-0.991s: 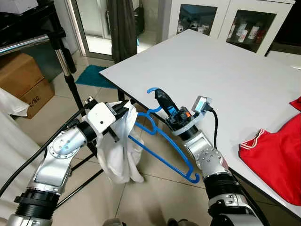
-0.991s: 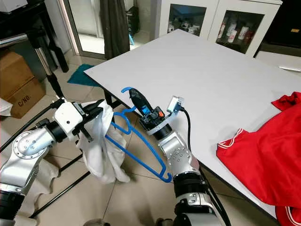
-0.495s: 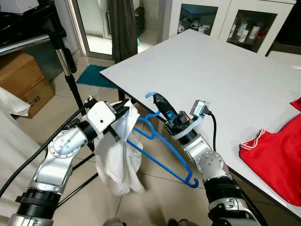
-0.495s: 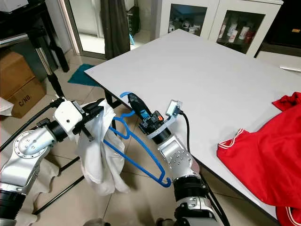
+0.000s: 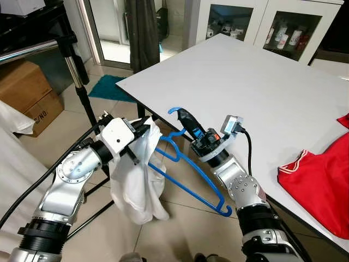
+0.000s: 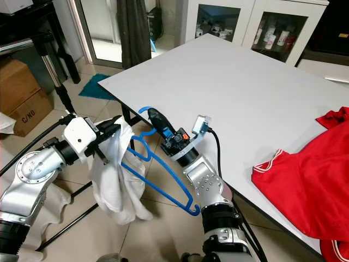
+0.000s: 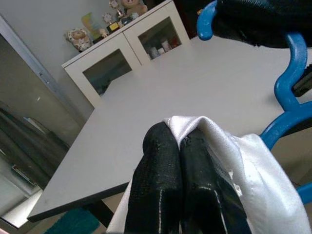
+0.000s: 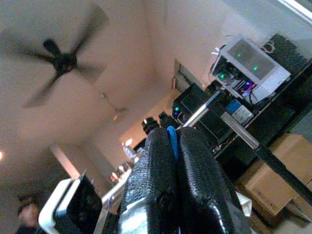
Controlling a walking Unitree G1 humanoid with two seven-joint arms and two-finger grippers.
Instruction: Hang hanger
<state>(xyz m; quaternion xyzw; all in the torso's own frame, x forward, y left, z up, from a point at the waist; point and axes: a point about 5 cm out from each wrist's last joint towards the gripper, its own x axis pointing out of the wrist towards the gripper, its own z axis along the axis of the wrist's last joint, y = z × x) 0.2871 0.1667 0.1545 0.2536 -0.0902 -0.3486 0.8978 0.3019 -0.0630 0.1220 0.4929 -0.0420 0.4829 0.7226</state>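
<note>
Our right gripper (image 5: 184, 116) has its two black fingers (image 8: 158, 170) pressed together on the neck of the blue hanger (image 5: 188, 172), just under its hook, which curls out past the fingertips to the left. Our left gripper (image 7: 178, 139) is likewise pinched tight, on a fold of the white cloth (image 5: 137, 180), whose edge pokes out between the fingertips in the left wrist view. The two grippers sit near each other, left one lower and to the left, in the air off the near left edge of the white table (image 5: 251, 82), above the tiled floor (image 5: 180, 229). From the right gripper the hanger slants down to the right, alongside the right forearm, and its left shoulder runs into the cloth, which drapes down from the left gripper in a loose bunch. On the table's right side lies a red garment (image 5: 322, 185), well apart from both grippers. To the far left stand a black stand with a metal rail (image 5: 27, 50) and a cardboard box (image 5: 27, 95), and beyond the table a white cabinet (image 5: 262, 22) with glass doors.
</note>
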